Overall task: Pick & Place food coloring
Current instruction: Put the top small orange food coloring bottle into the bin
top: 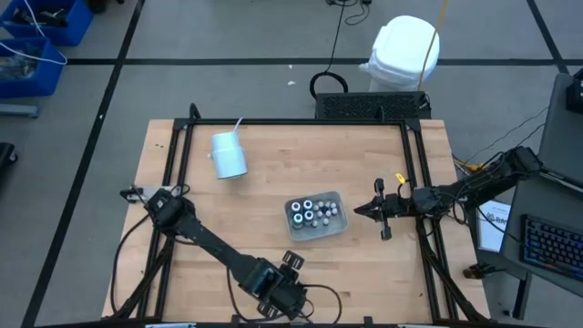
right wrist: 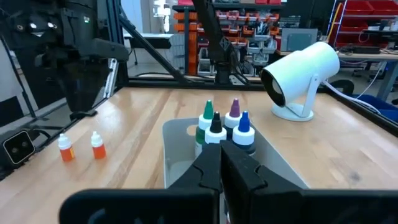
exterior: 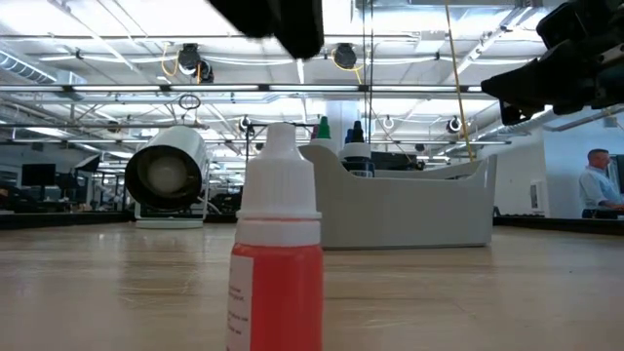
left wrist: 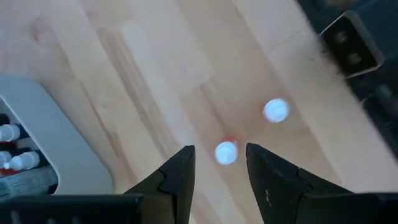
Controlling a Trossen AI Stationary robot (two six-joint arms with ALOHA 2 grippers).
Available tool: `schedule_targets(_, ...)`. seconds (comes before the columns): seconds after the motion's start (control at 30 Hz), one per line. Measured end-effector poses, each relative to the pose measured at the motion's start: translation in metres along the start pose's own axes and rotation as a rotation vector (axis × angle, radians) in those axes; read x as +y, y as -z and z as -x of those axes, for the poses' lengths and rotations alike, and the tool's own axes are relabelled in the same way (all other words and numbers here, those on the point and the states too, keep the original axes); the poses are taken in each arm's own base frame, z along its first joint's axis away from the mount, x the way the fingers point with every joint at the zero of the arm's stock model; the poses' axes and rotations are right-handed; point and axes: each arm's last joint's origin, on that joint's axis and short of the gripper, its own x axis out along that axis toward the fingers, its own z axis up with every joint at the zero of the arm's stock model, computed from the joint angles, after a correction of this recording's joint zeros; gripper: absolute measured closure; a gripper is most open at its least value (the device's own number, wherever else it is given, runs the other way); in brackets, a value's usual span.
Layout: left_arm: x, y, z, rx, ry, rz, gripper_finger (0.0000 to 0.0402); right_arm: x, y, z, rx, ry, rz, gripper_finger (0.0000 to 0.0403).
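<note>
1. Table point(top: 273, 155): pale wood planks with a smooth, faintly grained top and a dark metal frame round it.
2. Lamp point(top: 228, 155): white, round, standing on its base near the table's far left, with a power cord running from it.
3. Tray point(top: 335, 228): grey plastic, oblong, thin-walled, at mid-table, holding several upright bottles with pointed coloured caps.
4. Left gripper point(left wrist: 219, 180): released, fingers spread, poised straight above the nearer of two small bottles. This looks like the approach before a pick; next it should drop squarely and close on the narrow cap without tipping it.
5. Right gripper point(right wrist: 221, 163): clenched on nothing, waiting just beside the tray's right edge.
6. Food coloring point(left wrist: 226, 152): two tiny orange-bodied, white-capped plastic bottles standing near each other on bare wood at the table's front edge, apart from the tray.
</note>
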Motion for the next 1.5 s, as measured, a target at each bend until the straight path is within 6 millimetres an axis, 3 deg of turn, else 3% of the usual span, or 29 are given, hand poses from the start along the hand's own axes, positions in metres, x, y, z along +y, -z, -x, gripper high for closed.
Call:
schedule_targets(0.3, 0.01, 0.014, -0.027, 0.04, 0.043, -0.029, 0.0252, 0.0, 0.0, 0.0, 0.0, 0.0, -0.001, 0.0403)
schedule_targets(0.6, 0.019, 0.01, -0.03, -0.01, 0.11, 0.015, 0.0249, 0.0, 0.0, 0.0, 0.0, 0.0, 0.005, 0.0403)
schedule_targets(1.0, 0.017, 0.011, -0.03, -0.004, 0.16, 0.026, 0.0155, 0.0, 0.0, 0.0, 0.0, 0.0, 0.008, 0.0403)
schedule_targets(1.5, 0.011, 0.014, -0.048, 0.039, 0.15, -0.001, 0.0148, 0.0, 0.0, 0.0, 0.004, 0.0, 0.016, 0.0403)
